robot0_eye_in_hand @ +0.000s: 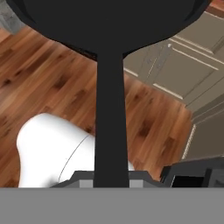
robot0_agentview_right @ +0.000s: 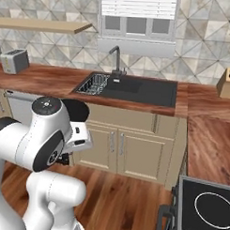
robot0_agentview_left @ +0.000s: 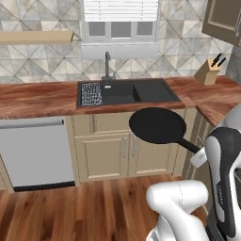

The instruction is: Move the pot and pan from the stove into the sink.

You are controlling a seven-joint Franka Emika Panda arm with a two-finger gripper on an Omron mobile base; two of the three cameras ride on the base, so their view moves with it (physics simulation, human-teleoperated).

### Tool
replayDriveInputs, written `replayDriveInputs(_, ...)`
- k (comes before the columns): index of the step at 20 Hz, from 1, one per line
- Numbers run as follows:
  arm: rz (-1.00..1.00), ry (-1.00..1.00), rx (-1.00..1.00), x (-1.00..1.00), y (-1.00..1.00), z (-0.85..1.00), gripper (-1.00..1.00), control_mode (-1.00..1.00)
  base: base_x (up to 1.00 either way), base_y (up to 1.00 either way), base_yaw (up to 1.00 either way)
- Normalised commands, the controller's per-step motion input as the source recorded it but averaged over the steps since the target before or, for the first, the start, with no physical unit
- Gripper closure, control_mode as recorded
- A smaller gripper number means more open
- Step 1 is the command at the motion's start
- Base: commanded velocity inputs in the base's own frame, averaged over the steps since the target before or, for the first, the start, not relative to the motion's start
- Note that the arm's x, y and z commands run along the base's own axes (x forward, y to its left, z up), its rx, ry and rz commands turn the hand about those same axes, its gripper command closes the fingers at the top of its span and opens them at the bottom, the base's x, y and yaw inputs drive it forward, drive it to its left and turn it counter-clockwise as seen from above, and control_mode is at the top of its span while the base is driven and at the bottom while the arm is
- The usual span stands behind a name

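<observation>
One wooden counter [robot0_agentview_left: 37, 96], one black sink [robot0_agentview_left: 141, 92] with one basin and a flat drainboard, one wire rack [robot0_agentview_left: 91, 93] and one faucet [robot0_agentview_left: 107, 66], one pan [robot0_agentview_left: 157, 125] held in mid-air before the cabinets below the sink, gripper [robot0_agentview_left: 200, 155] clamped narrowly on its handle, one knife block [robot0_agentview_left: 207, 71].

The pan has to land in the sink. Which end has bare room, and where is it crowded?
The hand carries the pan by its handle, out over the floor before the cabinets. In the sink, the end on the knife block side looks bare. The other end is crowded: the wire rack fills it, with the faucet behind.
</observation>
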Motion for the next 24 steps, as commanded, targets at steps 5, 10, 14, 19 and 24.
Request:
replayDriveInputs(5,0.0,0.0,0.0,0.0,0.0,0.0,1.0,1.0,0.75,0.0,0.0)
replayDriveInputs(10,0.0,0.0,0.0,0.0,0.0,0.0,1.0,1.0,0.84,0.0,0.0)
replayDriveInputs(14,0.0,0.0,0.0,0.0,0.0,0.0,1.0,1.0,0.86,0.0,0.0)
replayDriveInputs(19,0.0,0.0,0.0,0.0,0.0,0.0,1.0,1.0,0.84,0.0,0.0)
replayDriveInputs(24,0.0,0.0,0.0,0.0,0.0,0.0,1.0,1.0,0.75,0.0,0.0)
